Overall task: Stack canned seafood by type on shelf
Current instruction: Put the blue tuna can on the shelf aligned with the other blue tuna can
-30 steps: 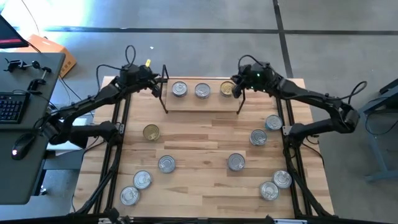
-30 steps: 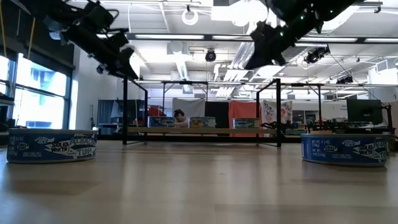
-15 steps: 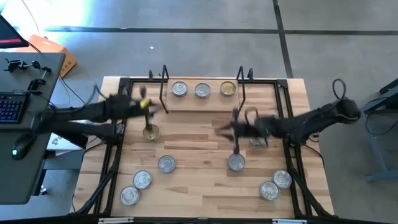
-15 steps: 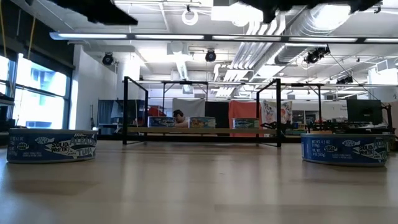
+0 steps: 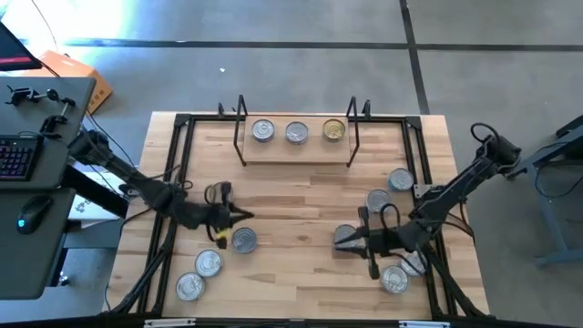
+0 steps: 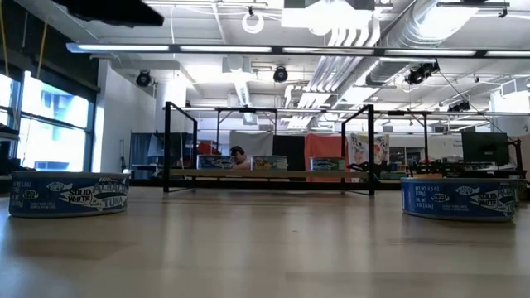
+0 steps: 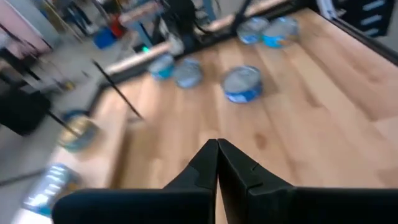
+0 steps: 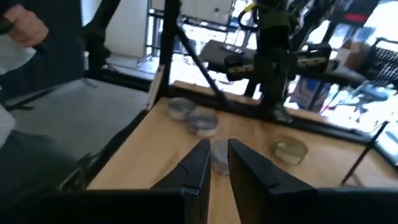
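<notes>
Tins of seafood, squat and round with shiny silver lids, lie scattered over the pale wooden surface, and three more stand in a row on the shelf, a low light wooden board with black wire uprights at both ends, at the far middle: two silver-topped tins and a gold-topped tin at the right end. The left tool is raised well above the near left part of the surface, its fingers pressed together with nothing between them, just beside a silver-lidded tin; two more silver tins lie nearer the near left corner. The right tool is over the near right part, its fingers parted by a narrow gap and holding nothing, close to a tin there. Other tins rest on the right side, two farther back and two toward the near right corner. In the low view a blue-labelled tin stands at the left edge and another at the right, with the shelf's tins visible between them far behind.
</notes>
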Tool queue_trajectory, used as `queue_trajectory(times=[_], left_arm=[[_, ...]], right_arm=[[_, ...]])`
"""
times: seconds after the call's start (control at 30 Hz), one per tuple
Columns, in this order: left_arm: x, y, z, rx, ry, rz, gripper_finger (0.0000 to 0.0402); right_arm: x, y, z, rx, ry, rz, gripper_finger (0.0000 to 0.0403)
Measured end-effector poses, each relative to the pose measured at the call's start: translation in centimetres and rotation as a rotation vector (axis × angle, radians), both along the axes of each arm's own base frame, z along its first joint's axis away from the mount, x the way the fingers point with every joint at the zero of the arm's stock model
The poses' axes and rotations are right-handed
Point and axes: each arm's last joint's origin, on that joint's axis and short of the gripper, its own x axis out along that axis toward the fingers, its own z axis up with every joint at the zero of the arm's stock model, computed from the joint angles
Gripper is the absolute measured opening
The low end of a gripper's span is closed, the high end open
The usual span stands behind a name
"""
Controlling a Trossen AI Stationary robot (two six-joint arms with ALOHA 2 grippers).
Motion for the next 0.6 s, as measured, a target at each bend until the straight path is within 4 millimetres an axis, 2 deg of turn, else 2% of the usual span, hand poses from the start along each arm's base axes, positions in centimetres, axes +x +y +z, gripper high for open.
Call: queue_trajectory(times=[0.13, 0.23, 0.43, 0.6], left_arm=[[-0.6, -1.2, -1.1, -0.064, 0.117, 0.014, 0.0001], [-1.3, -1.3, -1.4, -0.141, 0.214, 0.115, 0.0001], [-2.5, -0.4, -2.4, -0.316, 0.269, 0.387, 0.0005], [-2.5, -0.6, -3.0, -0.349, 0.334, 0.402, 0.0043]], right_arm=[[0.4, -0.6, -0.5, 0.029, 0.047, -0.037, 0.0046], [1.1, -1.1, -1.3, 0.007, 0.079, -0.073, 0.0046], [3.9, -2.6, -4.0, -0.034, 0.144, -0.176, 0.0046], [6.8, -3.8, -6.7, 0.006, 0.13, -0.246, 0.0046]])
